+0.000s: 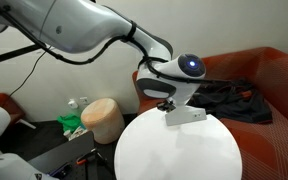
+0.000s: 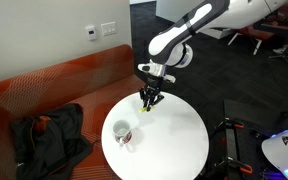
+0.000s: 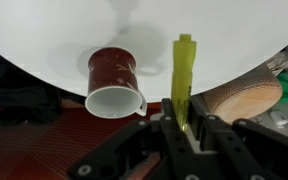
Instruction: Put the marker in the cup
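Observation:
The yellow-green marker [image 3: 182,75] is clamped between the fingers of my gripper [image 3: 184,118] and sticks out past the fingertips over the white round table [image 3: 54,35]. The dark red cup [image 3: 112,78] with a pale rim lies just to the marker's left in the wrist view, its opening facing the camera. In an exterior view my gripper [image 2: 150,97] hangs over the table's far edge with the marker [image 2: 148,104] held sideways. The cup [image 2: 122,131] stands on the table [image 2: 169,140] nearer its left edge. The marker tip does not touch the table.
A large tan round-topped stool [image 1: 102,118] stands beside the table [image 1: 179,150] and also shows in the wrist view [image 3: 246,98]. A red-orange sofa [image 2: 54,85] with dark clothing [image 2: 46,135] on it runs behind the table. Green items [image 1: 71,124] lie near the stool.

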{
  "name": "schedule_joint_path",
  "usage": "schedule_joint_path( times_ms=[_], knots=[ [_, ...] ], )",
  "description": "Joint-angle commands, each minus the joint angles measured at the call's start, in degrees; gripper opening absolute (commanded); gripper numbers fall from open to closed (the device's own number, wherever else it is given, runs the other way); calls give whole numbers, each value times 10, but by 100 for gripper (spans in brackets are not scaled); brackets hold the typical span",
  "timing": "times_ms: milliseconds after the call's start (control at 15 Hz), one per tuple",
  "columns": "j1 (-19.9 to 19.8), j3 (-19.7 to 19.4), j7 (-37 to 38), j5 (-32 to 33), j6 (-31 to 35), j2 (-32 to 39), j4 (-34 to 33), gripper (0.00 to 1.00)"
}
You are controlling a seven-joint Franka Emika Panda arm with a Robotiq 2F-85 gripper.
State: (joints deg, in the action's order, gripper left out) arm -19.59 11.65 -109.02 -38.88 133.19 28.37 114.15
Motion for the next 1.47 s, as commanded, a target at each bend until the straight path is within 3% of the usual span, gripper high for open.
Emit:
schedule_joint_path(
  times_ms=[0, 333, 667, 1000, 1067, 1400],
  knots=[
    [-4, -2, -115, -52, -43, 5, -18, 5],
    [17, -18, -226, -94, -82, 19, -37, 5],
    [45, -20, -278, -127, -78, 49, -71, 5],
    [70, -23, -277, -160, -78, 74, -107, 5],
    [75, -31, -273, -154, -75, 61, -85, 20],
    [80, -31, -273, -157, -74, 70, -98, 20]
  ],
)
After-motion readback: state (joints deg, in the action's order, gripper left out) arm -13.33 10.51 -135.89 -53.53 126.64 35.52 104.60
